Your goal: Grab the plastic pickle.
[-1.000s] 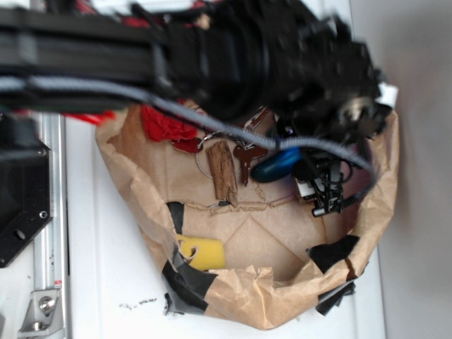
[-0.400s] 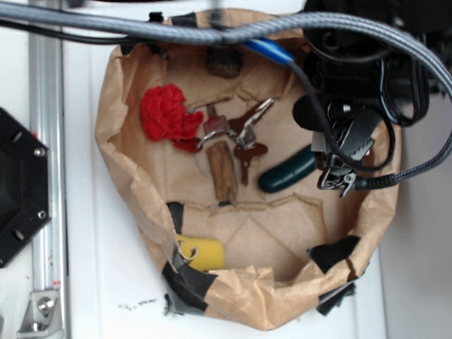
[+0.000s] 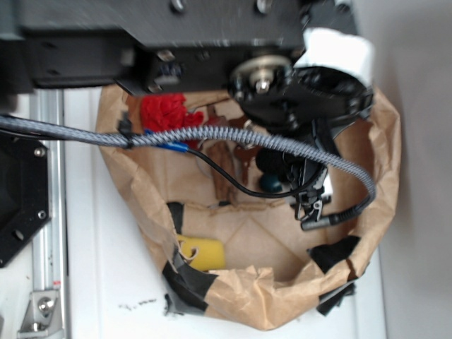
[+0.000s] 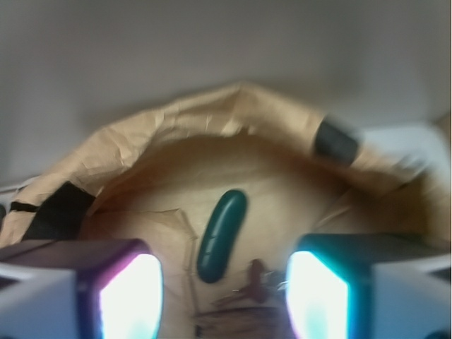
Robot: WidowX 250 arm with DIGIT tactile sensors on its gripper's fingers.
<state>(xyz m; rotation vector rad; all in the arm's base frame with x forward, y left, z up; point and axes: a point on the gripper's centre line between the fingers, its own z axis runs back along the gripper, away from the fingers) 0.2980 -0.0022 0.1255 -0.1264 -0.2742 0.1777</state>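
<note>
Brown paper forms a crumpled, open bag [image 3: 265, 300] patched with black tape, lying on a white surface; no writing or brand can be read anywhere. Inside lie one plastic pickle [image 4: 222, 234], dark green and glossy, one red fluffy lump [image 3: 164, 113], one yellow block [image 3: 203, 253], one brown wooden stick [image 3: 224, 180] and some keys [image 4: 253, 281]. From the wrist camera the gripper [image 4: 224, 300] hangs above the bag with its two fingers [image 4: 127, 295] spread wide apart, holding nothing, the pickle framed between them on the bag floor, beside the keys.
</note>
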